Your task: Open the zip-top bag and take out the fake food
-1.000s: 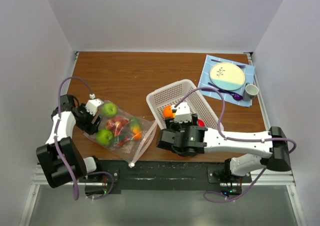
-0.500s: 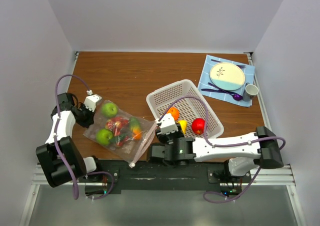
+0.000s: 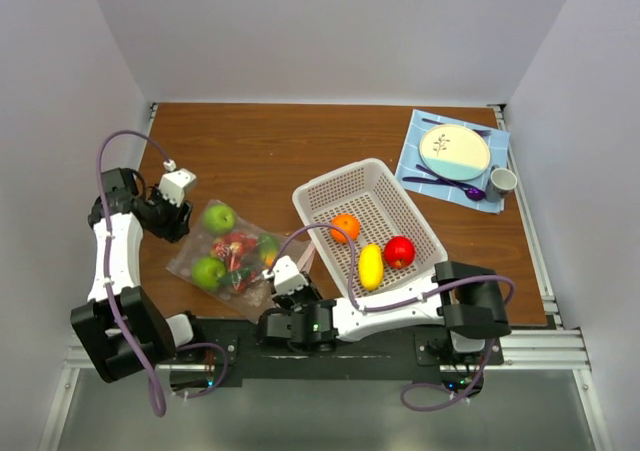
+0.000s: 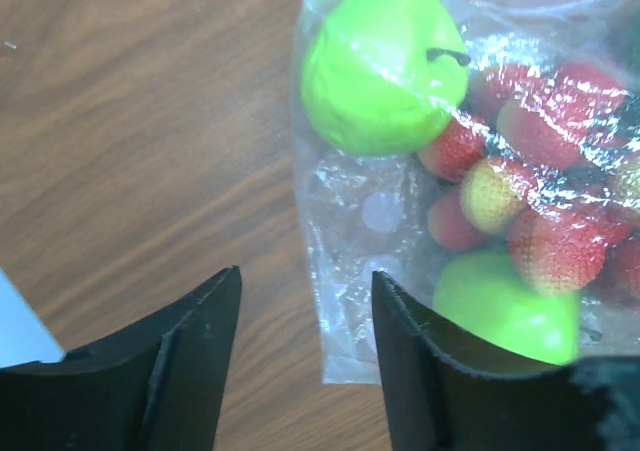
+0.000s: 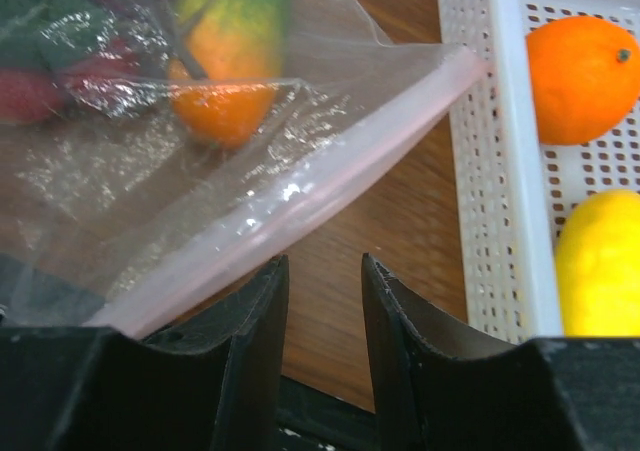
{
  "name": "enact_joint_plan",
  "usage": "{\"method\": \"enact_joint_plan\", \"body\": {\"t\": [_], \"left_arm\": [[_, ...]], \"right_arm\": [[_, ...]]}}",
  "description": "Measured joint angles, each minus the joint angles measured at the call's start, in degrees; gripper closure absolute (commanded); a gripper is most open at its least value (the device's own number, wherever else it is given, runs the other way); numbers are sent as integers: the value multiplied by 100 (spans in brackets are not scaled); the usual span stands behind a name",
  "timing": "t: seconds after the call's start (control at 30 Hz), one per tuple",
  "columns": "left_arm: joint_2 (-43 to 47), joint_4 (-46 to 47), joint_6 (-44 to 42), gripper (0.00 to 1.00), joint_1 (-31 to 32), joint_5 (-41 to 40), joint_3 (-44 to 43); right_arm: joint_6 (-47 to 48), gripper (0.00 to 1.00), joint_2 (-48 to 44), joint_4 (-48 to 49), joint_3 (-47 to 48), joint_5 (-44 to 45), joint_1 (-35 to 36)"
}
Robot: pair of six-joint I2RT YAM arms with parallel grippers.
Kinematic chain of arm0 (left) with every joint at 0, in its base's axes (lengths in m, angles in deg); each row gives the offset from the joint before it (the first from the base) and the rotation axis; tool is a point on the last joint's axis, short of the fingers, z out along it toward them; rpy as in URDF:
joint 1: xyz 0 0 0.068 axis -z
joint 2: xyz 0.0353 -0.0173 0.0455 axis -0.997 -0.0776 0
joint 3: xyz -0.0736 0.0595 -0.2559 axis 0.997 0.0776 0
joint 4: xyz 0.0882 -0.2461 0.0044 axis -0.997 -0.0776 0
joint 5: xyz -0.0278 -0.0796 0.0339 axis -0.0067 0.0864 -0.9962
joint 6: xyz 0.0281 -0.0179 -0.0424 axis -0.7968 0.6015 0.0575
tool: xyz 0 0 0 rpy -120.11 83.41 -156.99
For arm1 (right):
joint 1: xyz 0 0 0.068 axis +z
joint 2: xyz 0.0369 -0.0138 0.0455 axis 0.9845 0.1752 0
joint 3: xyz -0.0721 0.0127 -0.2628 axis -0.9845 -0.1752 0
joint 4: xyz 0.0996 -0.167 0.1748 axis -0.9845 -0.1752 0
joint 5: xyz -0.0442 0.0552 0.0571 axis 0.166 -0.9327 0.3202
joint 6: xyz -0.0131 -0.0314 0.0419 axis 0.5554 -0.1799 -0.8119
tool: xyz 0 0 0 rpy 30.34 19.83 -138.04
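Note:
The clear zip-top bag (image 3: pixel 235 256) lies flat at the table's front left, with two green apples (image 3: pixel 219 218), red fruits (image 4: pixel 550 241) and an orange piece (image 5: pixel 225 106) of fake food inside. Its pink zip strip (image 5: pixel 300 206) runs along the right edge. My left gripper (image 4: pixel 305 291) is open, and it hangs above the table by the bag's left corner (image 4: pixel 350 356). My right gripper (image 5: pixel 322 271) is open by a narrow gap just below the zip strip, with only bare wood between its fingers. An orange (image 3: pixel 345 227), a yellow fruit (image 3: pixel 370 266) and a red apple (image 3: pixel 399 251) lie in the white basket (image 3: pixel 330 186).
The basket's wall (image 5: pixel 490 171) stands close to the right of my right gripper. At the back right, a blue mat holds a round plate (image 3: pixel 455 153), a cup (image 3: pixel 502 181) and a purple spoon (image 3: pixel 470 191). The table's front edge is just behind the right gripper.
The right arm left the orange in the basket and swung left and toward the front edge, to the bag's zip edge, its jaws narrowing. The left gripper rose and drew away from the bag's left corner.

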Motion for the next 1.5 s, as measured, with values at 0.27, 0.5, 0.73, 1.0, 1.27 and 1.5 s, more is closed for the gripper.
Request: {"method": "enact_joint_plan", "body": {"t": [0.27, 0.5, 0.73, 1.0, 1.27, 1.5], "left_arm": [[-155, 79, 70, 35, 31, 0, 483], [-162, 350, 393, 37, 455, -9, 599], [-155, 905, 885, 43, 1222, -385, 986], [-140, 1285, 1027, 51, 1351, -723, 1425], [122, 1257, 944, 92, 1355, -868, 1624], [247, 1202, 789, 100, 1355, -907, 1696]], "right_arm": [[588, 52, 61, 1161, -282, -387, -693], [1073, 46, 664, 1606, -129, -575, -951], [1224, 18, 1043, 1799, 164, -817, -938], [1207, 15, 1187, 1954, 597, -835, -960], [1032, 17, 1661, 1875, 887, -817, -1095], [588, 40, 1593, 1766, 610, -769, -1110]]}}
